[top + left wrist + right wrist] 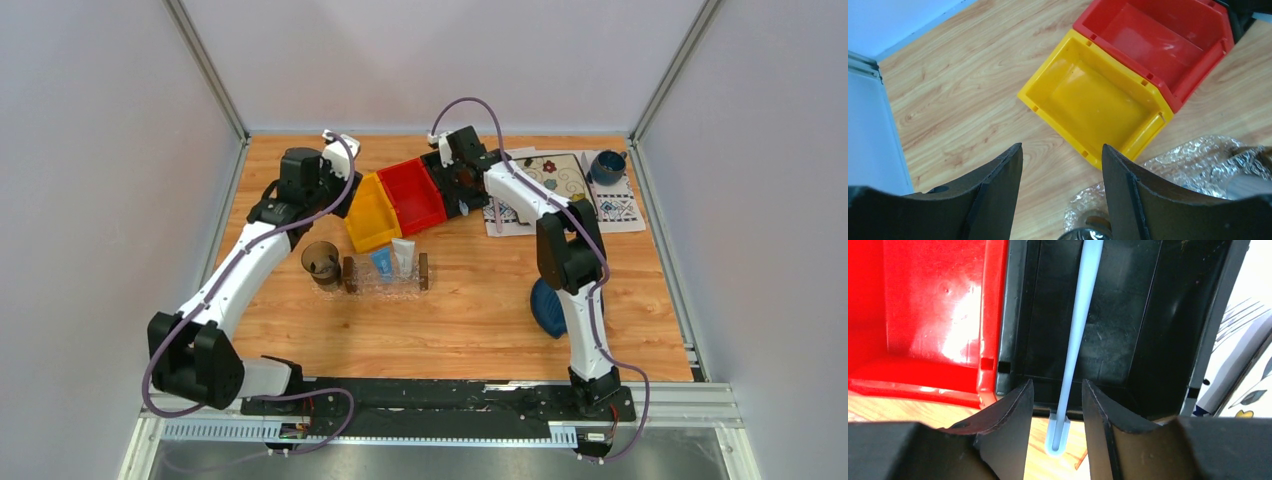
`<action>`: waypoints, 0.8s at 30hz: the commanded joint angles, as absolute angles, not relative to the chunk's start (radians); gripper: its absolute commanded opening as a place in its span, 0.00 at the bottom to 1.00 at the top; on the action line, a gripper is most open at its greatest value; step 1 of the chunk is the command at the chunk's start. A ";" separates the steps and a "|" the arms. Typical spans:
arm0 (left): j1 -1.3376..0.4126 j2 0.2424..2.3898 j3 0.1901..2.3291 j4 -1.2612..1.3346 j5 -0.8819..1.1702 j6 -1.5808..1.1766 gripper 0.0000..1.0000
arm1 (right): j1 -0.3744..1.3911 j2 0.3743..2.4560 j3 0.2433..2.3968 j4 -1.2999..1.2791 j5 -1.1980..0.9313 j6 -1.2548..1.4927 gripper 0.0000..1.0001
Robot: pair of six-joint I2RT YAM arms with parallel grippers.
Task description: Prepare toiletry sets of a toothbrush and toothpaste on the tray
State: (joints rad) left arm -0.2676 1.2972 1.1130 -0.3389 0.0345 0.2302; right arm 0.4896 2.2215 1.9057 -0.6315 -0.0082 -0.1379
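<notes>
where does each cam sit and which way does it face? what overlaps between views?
Top external: above and behind the bases, looking down on the wooden table; the left arm and right arm show whole.
Left wrist: on the left arm, looking down past the open left gripper at the yellow plastic bin and red plastic bin.
Right wrist: on the right arm, looking past the open right gripper into the black plastic bin, the end of the pale blue toothbrush between its jaws.
Shared: the red plastic bin shows in all three.
</notes>
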 commanded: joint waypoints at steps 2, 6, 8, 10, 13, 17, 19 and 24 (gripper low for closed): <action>-0.249 1.400 1.216 -0.324 -0.021 0.158 0.67 | 0.489 2.266 1.980 -0.603 -0.002 -0.138 0.44; -0.232 1.486 1.267 -0.363 -0.041 0.080 0.67 | 0.489 2.287 1.990 -0.600 -0.002 -0.144 0.44; -0.230 1.529 1.285 -0.376 -0.075 0.063 0.67 | 0.491 2.292 1.991 -0.598 0.030 -0.149 0.43; -0.230 1.567 1.301 -0.385 -0.119 0.042 0.67 | 0.489 2.299 1.994 -0.598 0.035 -0.152 0.43; -0.226 1.609 1.310 -0.405 -0.155 0.022 0.67 | 0.489 2.306 1.997 -0.597 0.041 -0.155 0.42; -0.218 1.647 1.316 -0.422 -0.160 0.006 0.67 | 0.489 2.307 1.999 -0.594 0.040 -0.153 0.41; -0.210 1.672 1.324 -0.425 -0.149 -0.024 0.67 | 0.489 2.307 2.003 -0.592 0.043 -0.152 0.39; -0.186 1.735 1.348 -0.446 -0.117 -0.055 0.67 | 0.489 2.315 2.019 -0.592 0.041 -0.147 0.33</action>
